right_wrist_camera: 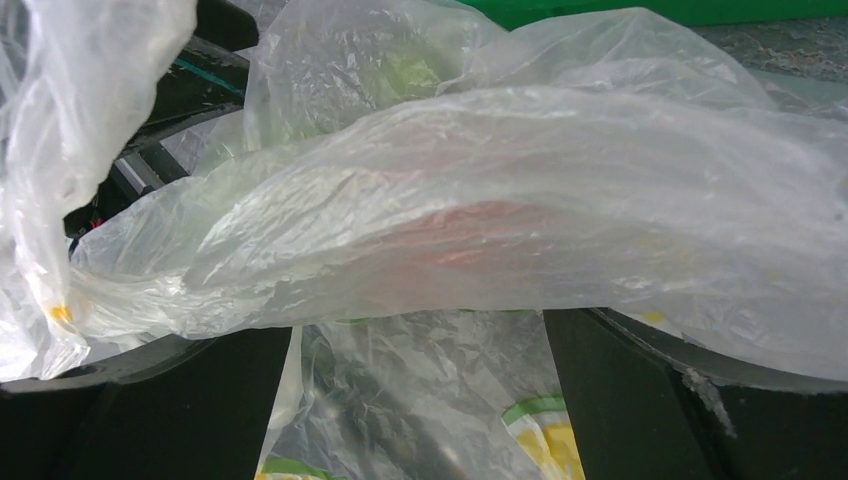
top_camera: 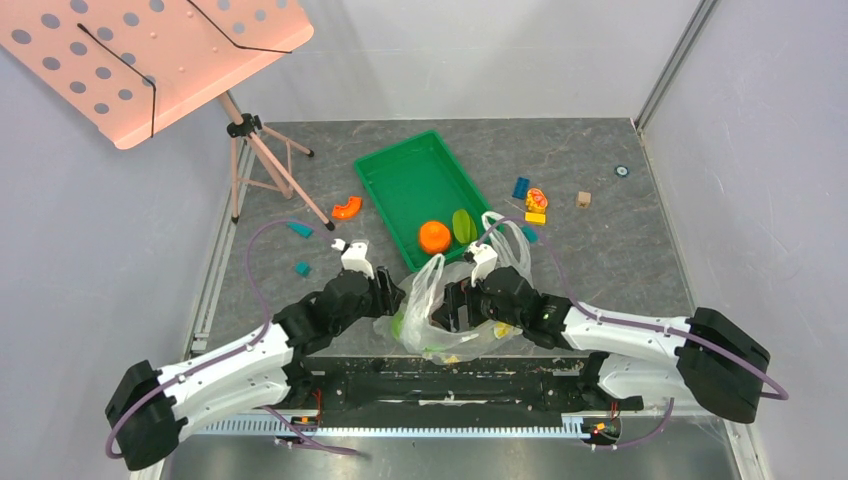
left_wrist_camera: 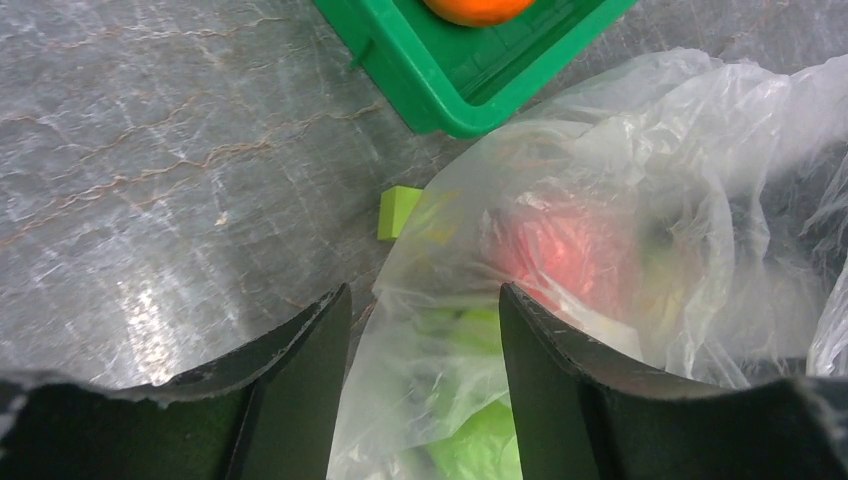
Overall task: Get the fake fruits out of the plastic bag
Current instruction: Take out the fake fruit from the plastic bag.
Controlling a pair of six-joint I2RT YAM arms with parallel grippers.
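Peach (left_wrist_camera: 565,250) shows pink through plastic bag (top_camera: 420,325), which lies crumpled at near edge of table (top_camera: 620,230), between both arms. Green lump (left_wrist_camera: 480,440) beside it inside the bag is likely the watermelon ball, too blurred to be sure. Orange (top_camera: 434,237) and green ribbed oval (top_camera: 463,226) sit in green tray (top_camera: 405,180) just beyond the bag, so task looks about half done. Left gripper (left_wrist_camera: 422,300) has jaws parted with loose film between them, nothing pinched. Right gripper (right_wrist_camera: 420,345) has jaws wide apart, a fold of film draped across its fingers, gripping nothing visible. Step in hand, as I judge it: get at the peach. To do it well, one claw pinches film near the mouth and lifts to open it, the other enters through the mouth and closes on fruit only, not film, else whole bag drags along
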